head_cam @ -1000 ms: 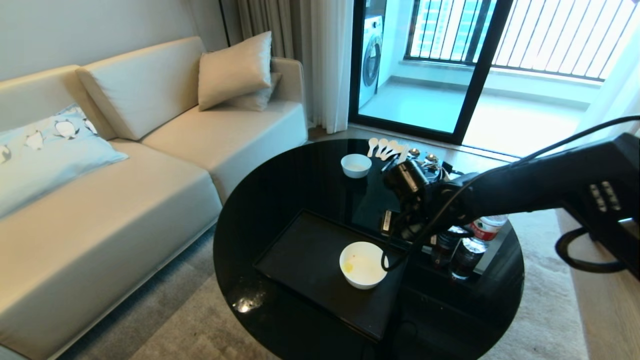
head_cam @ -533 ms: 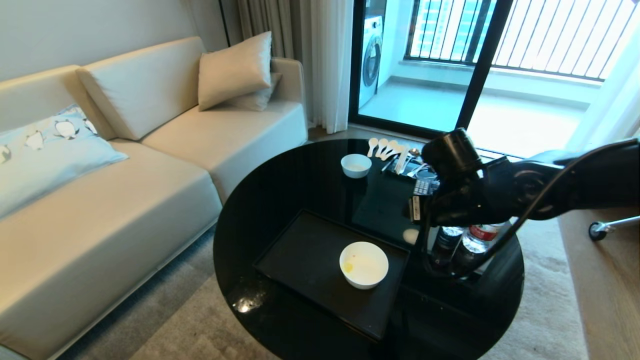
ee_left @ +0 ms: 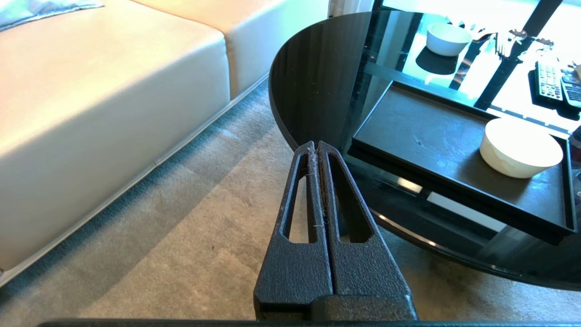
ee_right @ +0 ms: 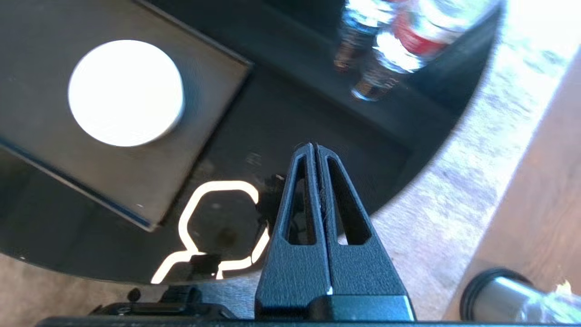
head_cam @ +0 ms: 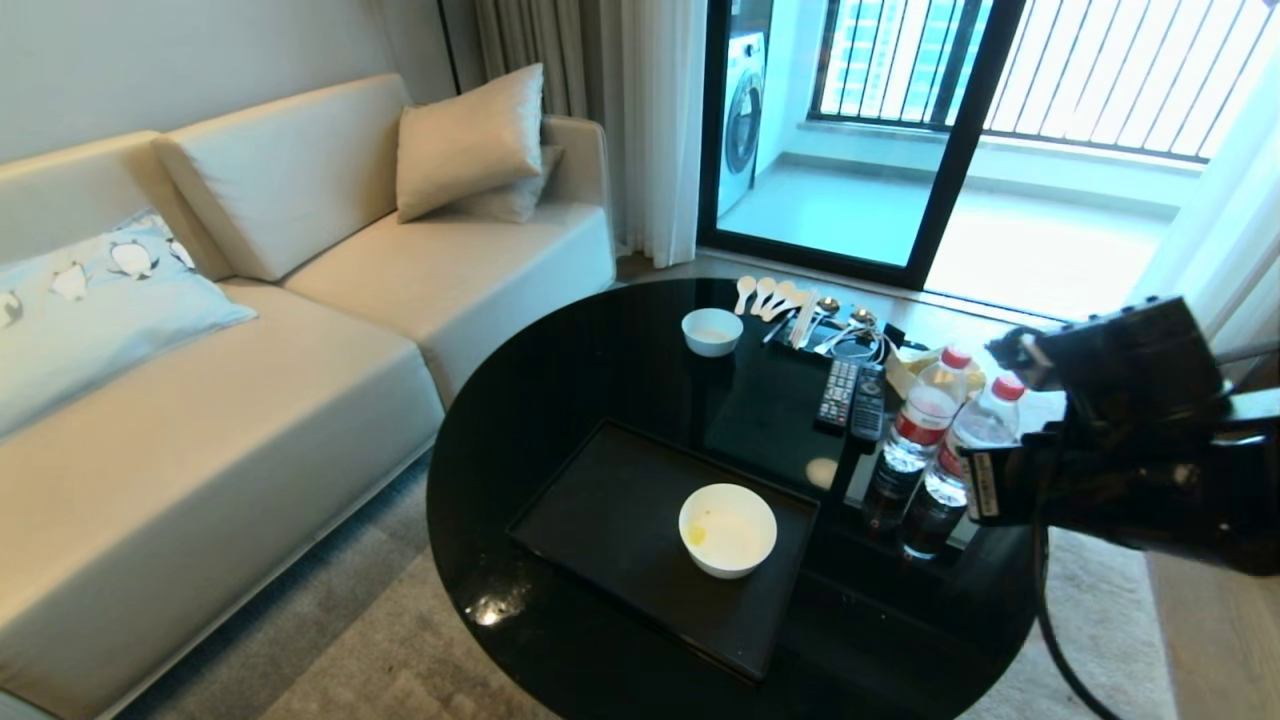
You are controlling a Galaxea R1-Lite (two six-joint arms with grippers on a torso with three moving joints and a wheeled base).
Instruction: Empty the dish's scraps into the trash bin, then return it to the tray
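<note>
Resting on matte rectangular tray (head_cam: 610,520), round white dish (head_cam: 728,530)

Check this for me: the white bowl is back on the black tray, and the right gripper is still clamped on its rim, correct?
Not quite. The bowl is on the tray, but the right gripper holds nothing: in the right wrist view its fingers are shut together and empty, above the table edge, well clear of the bowl.

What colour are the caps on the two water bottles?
Red, on both clear plastic water bottles standing on the round black glass table. The head view shows them best.
</note>
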